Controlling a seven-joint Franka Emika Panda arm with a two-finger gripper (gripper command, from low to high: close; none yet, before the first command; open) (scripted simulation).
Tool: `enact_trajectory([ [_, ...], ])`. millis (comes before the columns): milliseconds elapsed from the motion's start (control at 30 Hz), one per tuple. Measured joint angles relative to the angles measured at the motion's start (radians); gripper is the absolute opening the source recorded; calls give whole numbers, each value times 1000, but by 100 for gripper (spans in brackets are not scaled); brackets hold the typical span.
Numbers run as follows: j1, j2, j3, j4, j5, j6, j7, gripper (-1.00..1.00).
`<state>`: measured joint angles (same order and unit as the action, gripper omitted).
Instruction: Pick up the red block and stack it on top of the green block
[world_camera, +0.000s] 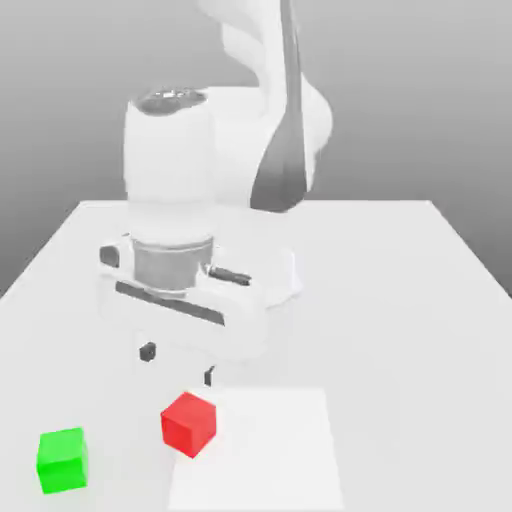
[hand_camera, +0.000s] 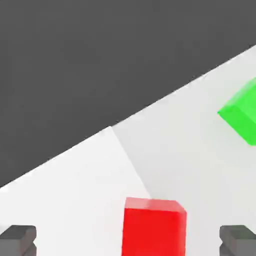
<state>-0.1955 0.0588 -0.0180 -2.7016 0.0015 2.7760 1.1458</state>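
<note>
The red block (world_camera: 189, 423) rests on the white table (world_camera: 400, 300), near the front, at the corner of a lighter square patch (world_camera: 270, 450). The green block (world_camera: 62, 459) sits on the table toward the exterior view's left of the red one, a short gap apart. My gripper (world_camera: 178, 364) hangs above and just behind the red block, open, its dark fingertips (world_camera: 148, 351) spread wide with nothing between them. In the hand view the red block (hand_camera: 154, 229) lies between the two fingertips (hand_camera: 18, 240), and the green block (hand_camera: 242, 112) lies off to one side.
The arm's white base and links (world_camera: 230, 170) rise at the back middle of the table. The table's front edge and the dark floor (hand_camera: 100, 60) beyond it lie close to both blocks.
</note>
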Motion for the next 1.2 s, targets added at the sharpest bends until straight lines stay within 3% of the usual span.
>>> enact_trajectory([
  [167, -6, 181, 8, 16, 10, 150, 0, 0],
  [200, -8, 208, 10, 20, 10, 173, -1, -100],
  [433, -8, 210, 10, 20, 8, 176, 2, -100],
  [633, -11, 24, 6, -2, 2, 12, 7, -100],
  [900, -143, 91, -96, 256, 35, -181, 32, -100],
  [1067, -175, 246, -93, 304, 78, -76, 10, -100],
  [1100, -178, 264, -90, 305, 82, -60, 7, 100],
  [1200, -178, 264, -90, 305, 82, -60, 7, 100],
])
